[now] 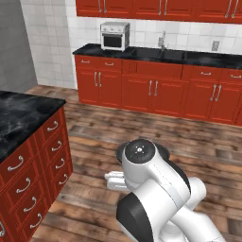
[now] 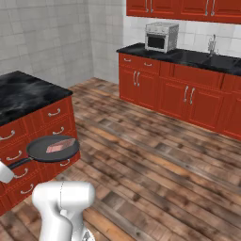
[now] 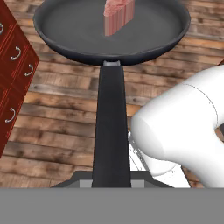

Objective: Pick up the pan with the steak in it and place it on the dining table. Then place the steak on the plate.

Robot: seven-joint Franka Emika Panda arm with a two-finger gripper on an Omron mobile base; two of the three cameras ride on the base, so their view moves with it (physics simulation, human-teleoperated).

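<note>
I had the pan [image 2: 52,148] in the air beside the dining table [image 2: 23,94], level with its red drawer fronts and below the black marbled top, so it was not yet set down. The steak [image 2: 60,146] lay inside it, a little off centre. In the hand view the long dark handle [image 3: 110,127] ran straight down to the bottom edge, where the gripper [image 3: 111,181] sat closed on its near end — the fingertips themselves showed on either side of the handle, the jaws were closed on it and the pan hung from nothing else.

My read on handling: a stiff metal pan, fairly heavy for its size, and held by the far tip of a thin handle it would want to sag or roll at the bowl end. I judged that any tilt could send the steak sliding, since it was a loose slab on a smooth surface — soft, light, probably slick. For the second step I would have taken the steak across its narrow width, squeezing gently. The pan I would have kept flat and moved slowly up over the table edge.
</note>
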